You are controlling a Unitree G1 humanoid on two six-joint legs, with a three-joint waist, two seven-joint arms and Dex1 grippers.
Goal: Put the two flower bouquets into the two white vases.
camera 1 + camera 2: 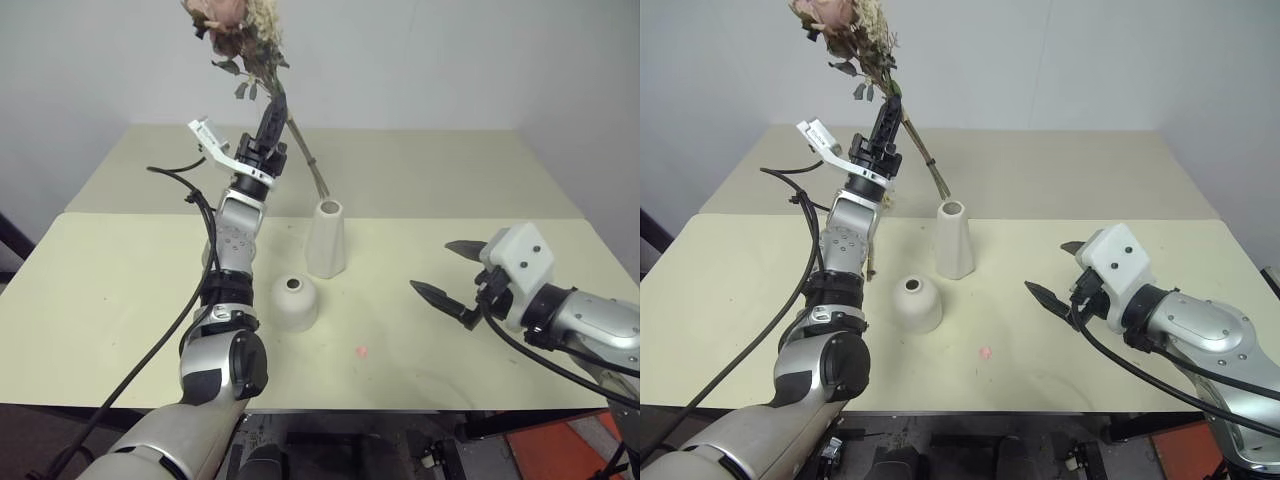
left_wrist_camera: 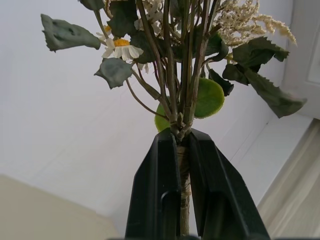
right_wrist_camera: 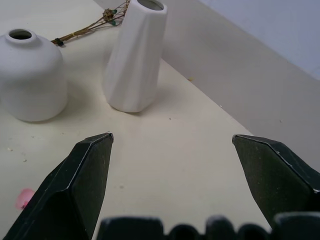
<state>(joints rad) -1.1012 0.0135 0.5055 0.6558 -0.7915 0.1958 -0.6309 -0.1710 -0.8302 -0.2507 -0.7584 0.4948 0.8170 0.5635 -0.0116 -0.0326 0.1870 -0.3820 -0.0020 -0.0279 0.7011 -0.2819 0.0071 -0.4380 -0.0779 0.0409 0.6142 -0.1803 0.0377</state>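
Large bouquet (image 1: 240, 35): held aloft in the left hand (image 1: 270, 125), which is clamped on its stems; stem ends hang just above the tall vase (image 1: 327, 238) mouth
Thin sprig (image 3: 92, 25): lying on the tabletop (image 1: 120, 290) behind the vases, beyond the right hand
Squat vase (image 1: 294, 302): empty, below the left hand
Right hand (image 1: 440, 270): spread wide, holding nothing
Progress: neither bouquet is in yet; the first looks close

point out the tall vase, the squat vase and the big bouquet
tall white vase (image 1: 327, 242), left eye view, middle of its body
squat white vase (image 1: 294, 304), left eye view, front of its dome
large bouquet (image 1: 232, 28), left eye view, pink rose head at the top
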